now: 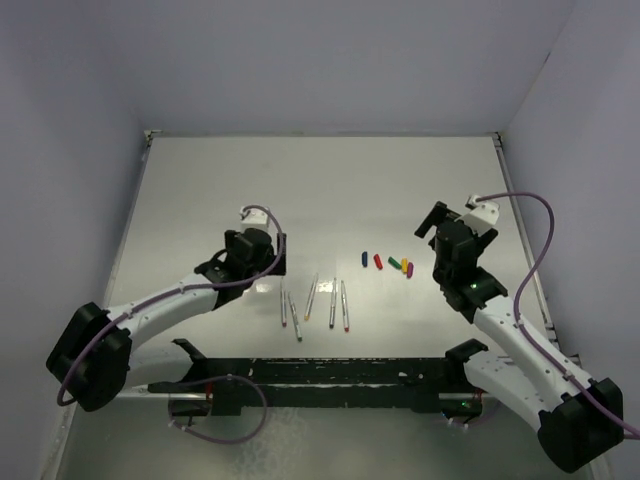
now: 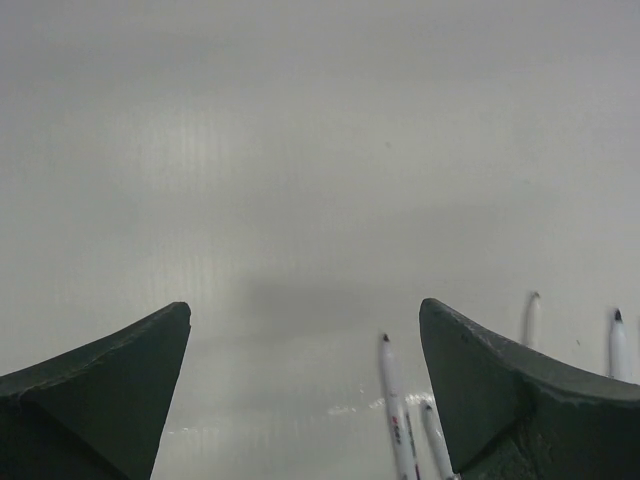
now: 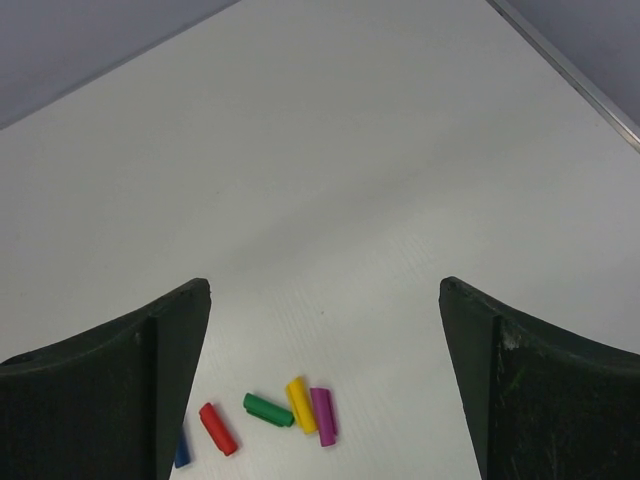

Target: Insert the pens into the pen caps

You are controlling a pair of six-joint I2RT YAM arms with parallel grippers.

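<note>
A: Well, status first: the left end effector (image 1: 262, 250) has its jaws spread wide and holds nothing. The right end effector (image 1: 452, 236) is the same. Both hang over the bench (image 1: 300, 180).

B: Task items?

A: In the top view the pens (image 1: 332, 304) lie flat in a loose row at 4 o'clock of the left end effector. The caps (image 1: 395, 264) sit in a short line at 8 o'clock of the right one. Nothing is capped yet.

B: Risks?

A: The yellow cap (image 3: 300, 404) and purple cap (image 3: 323, 416) touch, with the green cap (image 3: 268, 410) just beside them — closing on one would likely shove a neighbour or roll it off. The pens are thin and flat, so the jaws may skid or drag two together. Colour mix-ups are also possible — and a tilted grip could jam a tip against a cap rim.
</note>
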